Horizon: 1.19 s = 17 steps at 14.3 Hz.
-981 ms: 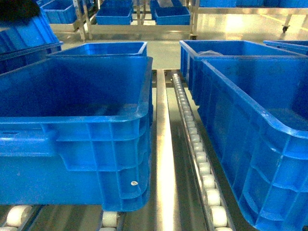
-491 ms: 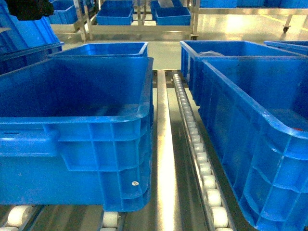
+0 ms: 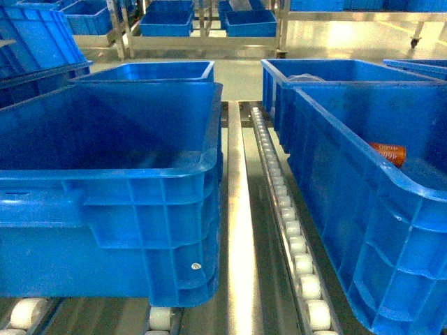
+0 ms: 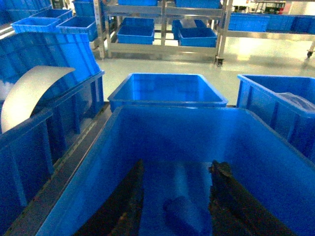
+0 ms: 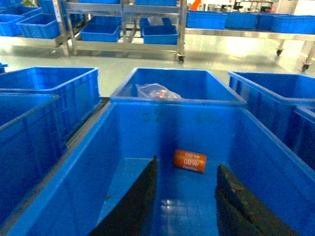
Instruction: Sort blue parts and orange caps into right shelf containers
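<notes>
Jaws of my right gripper (image 5: pixel 184 206) stood apart, holding nothing; just ahead lay an orange cap (image 5: pixel 189 160) on the bin (image 5: pixel 275 162) floor.

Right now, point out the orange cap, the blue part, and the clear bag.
orange cap (image 5: pixel 189 161): right wrist view, on its printed side, lying in the near bin.
blue part (image 4: pixel 183 215): left wrist view, on its dim top, on the bin floor.
clear bag (image 5: pixel 155 91): right wrist view, on its crumpled middle, in the far bin.

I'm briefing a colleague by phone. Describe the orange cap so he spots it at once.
Find the near right blue bin. The orange cap lies on its side on the floor, towards the far wall. It is the only orange thing there, with dark printing.
</notes>
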Motion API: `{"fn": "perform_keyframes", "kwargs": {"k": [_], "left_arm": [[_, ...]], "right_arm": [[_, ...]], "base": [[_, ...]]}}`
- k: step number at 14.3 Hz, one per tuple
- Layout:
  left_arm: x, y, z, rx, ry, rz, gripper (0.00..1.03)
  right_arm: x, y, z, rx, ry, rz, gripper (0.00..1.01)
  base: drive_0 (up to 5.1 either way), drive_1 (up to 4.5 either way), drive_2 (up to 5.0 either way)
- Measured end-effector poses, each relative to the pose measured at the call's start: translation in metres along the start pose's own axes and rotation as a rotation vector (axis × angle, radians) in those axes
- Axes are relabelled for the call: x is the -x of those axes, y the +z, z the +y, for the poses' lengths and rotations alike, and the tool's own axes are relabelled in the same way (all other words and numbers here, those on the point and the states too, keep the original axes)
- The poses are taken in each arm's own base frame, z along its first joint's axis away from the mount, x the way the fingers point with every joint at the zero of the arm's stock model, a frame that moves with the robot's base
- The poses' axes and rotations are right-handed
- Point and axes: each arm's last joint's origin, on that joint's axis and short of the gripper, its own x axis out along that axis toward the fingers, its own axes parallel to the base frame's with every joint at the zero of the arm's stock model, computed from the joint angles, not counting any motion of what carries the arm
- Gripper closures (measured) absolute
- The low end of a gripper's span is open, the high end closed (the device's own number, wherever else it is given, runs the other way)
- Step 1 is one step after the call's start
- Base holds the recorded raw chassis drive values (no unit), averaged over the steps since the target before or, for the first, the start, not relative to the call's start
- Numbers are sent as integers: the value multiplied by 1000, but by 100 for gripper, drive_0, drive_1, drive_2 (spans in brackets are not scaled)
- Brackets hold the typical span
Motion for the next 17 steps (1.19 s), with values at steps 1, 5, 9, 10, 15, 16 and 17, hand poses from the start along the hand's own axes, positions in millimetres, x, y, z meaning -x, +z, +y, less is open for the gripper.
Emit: {"fn": "perform_keyframes", "kwargs": {"k": [1,5,9,10,15,16,17], "left_arm": [[9,-6,2,-1,5,9,75],[58,-27,15,-3,0,11,101],[84,-35,15,-3,-3,12,101],[95,-39,15,-3,-3,14,101],[106,-53,15,-3,-3,34,101],[109,-51,15,-3,-3,22,101],[113,-47,15,-3,-3,3,101]], "right_arm": [[8,-6,-2,-3,-10,7,74],[51,-24,-1,-6,1,9,100],[75,-32,-1,-6,0,7,100],[84,-36,0,-6,0,-5,100],[93,-44,0,-6,0,10,100],[97,-41,0,-6,0,-9,100],[99,-40,0,-6,0,-9,100]], "base": [[0,0,0],[0,0,0],[0,0,0],[0,0,0],[0,0,0],[0,0,0],[0,0,0]]}}
